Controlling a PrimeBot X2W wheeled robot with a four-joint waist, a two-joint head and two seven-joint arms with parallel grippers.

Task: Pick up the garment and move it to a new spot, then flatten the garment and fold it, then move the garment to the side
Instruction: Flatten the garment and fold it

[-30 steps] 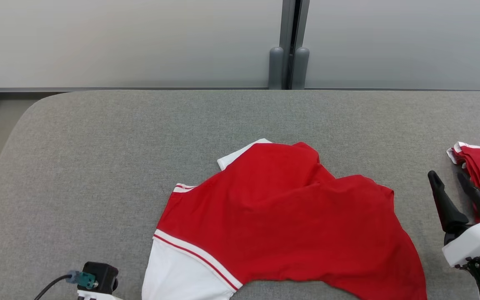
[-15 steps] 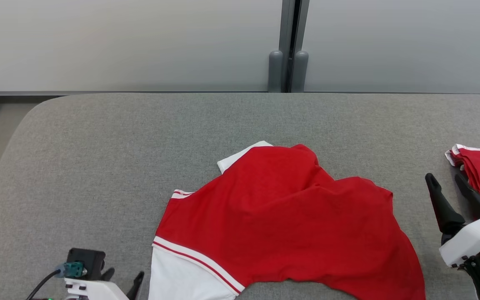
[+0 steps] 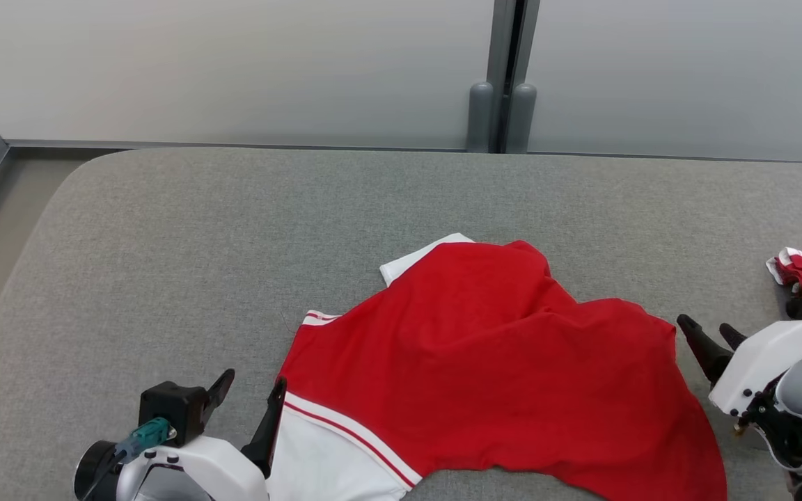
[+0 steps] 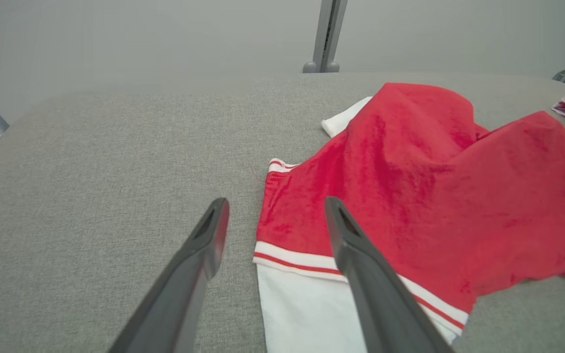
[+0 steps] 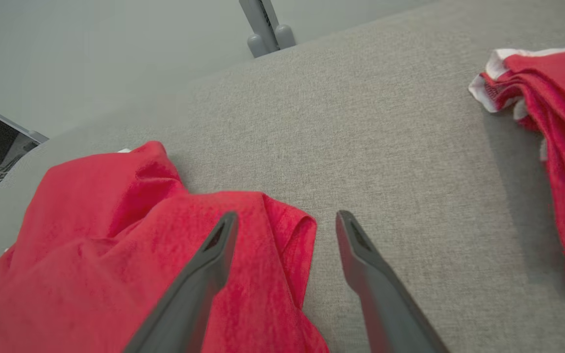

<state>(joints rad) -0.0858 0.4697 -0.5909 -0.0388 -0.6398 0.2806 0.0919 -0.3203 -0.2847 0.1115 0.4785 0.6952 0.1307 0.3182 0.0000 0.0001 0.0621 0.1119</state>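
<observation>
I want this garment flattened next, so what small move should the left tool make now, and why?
Probably lower the left tool and pinch the sleeve edge of the garment: its open jaws straddle that edge, and the cloth lies rumpled on the table, not yet flat.

The left gripper (image 3: pixel 253 380), two long dark tapered fingers on a rounded white wrist housing (image 3: pixel 199 473), sits low at the near edge of the grey fabric bench (image 3: pixel 164 243), toward its left corner. Its fingers are spread wide and point away across the surface. The right gripper (image 3: pixel 706 325), of the same build, lies near the bench's right edge, its fingers also parted wide and angled up and leftward.
</observation>
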